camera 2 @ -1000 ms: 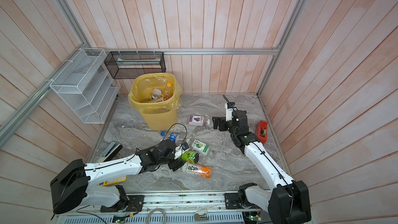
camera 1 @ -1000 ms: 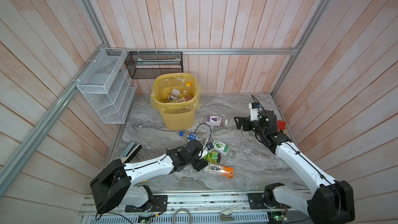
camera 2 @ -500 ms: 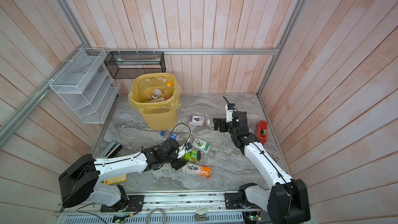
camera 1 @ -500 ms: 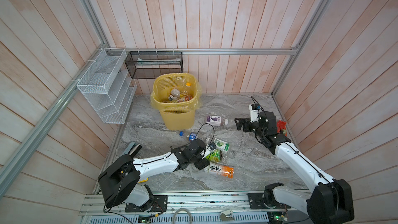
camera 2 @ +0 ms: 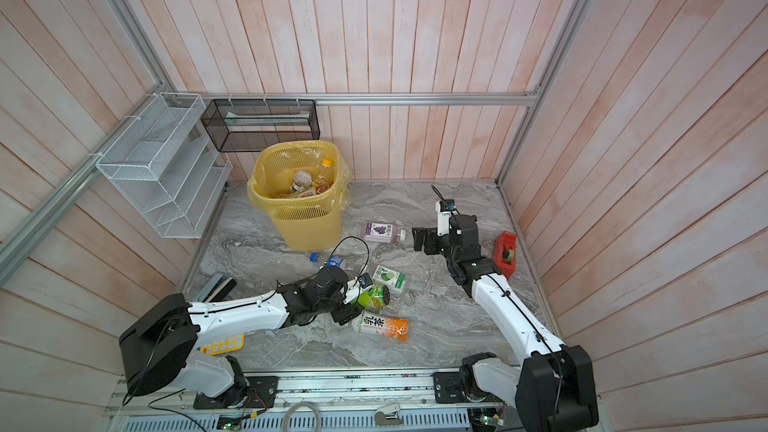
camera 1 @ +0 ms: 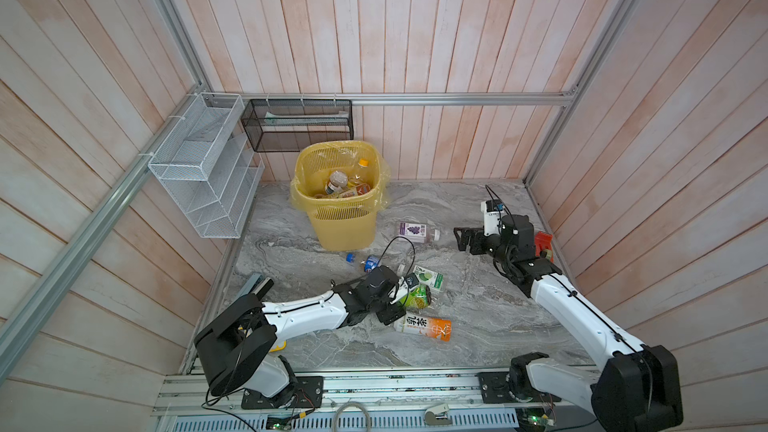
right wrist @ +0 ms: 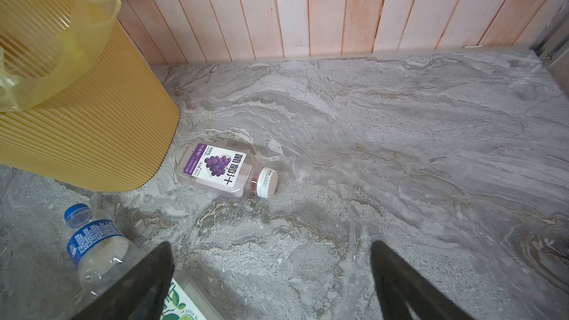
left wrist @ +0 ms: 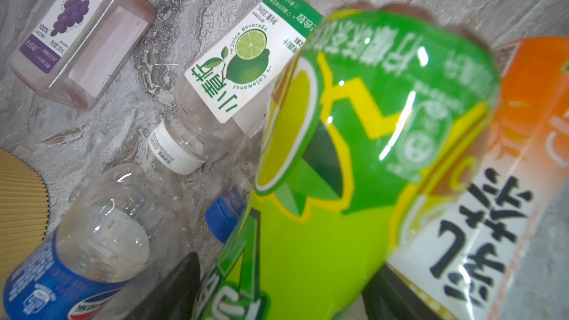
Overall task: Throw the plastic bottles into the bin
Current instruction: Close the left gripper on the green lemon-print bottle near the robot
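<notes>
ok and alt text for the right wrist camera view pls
A grape juice bottle with a white cap lies on its side on the grey marble surface, ahead of the open, empty right gripper. The yellow bin stands close beside the bottle, and a clear blue-capped water bottle lies nearer the gripper.

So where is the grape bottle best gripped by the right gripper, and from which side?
Grip the grape bottle across its flat labelled body, coming from above with the open right gripper. It lies on its side beside the bin, label up, bare table along both long sides. The cap end is narrow and probably gives less hold.
</notes>
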You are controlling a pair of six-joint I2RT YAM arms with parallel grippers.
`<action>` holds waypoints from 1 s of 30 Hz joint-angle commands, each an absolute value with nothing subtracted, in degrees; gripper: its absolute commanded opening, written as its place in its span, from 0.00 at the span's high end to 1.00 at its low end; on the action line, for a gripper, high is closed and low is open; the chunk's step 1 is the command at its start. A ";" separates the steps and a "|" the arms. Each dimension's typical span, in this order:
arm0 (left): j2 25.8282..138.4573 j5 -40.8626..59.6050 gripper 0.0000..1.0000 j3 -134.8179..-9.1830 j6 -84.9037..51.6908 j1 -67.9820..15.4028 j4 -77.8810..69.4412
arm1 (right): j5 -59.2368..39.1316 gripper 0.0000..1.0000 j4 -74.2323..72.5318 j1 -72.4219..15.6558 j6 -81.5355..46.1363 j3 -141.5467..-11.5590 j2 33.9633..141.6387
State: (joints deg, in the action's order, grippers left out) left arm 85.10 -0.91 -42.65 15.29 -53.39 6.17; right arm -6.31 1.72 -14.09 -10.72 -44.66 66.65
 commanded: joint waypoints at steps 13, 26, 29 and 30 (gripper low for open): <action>88.15 -2.29 0.11 -45.31 16.82 -52.75 3.10 | -7.30 0.00 1.36 -13.54 -10.28 -43.98 67.15; 91.34 -3.96 0.09 -47.32 17.69 -52.30 2.10 | -7.56 0.00 1.50 -13.36 -9.93 -44.19 67.76; 91.75 -3.91 0.10 -47.66 17.89 -52.30 2.03 | -7.56 0.00 1.49 -13.37 -9.84 -44.14 67.83; 91.84 -3.88 0.11 -47.72 17.93 -52.25 2.01 | -7.56 0.00 1.49 -13.36 -9.84 -44.12 67.85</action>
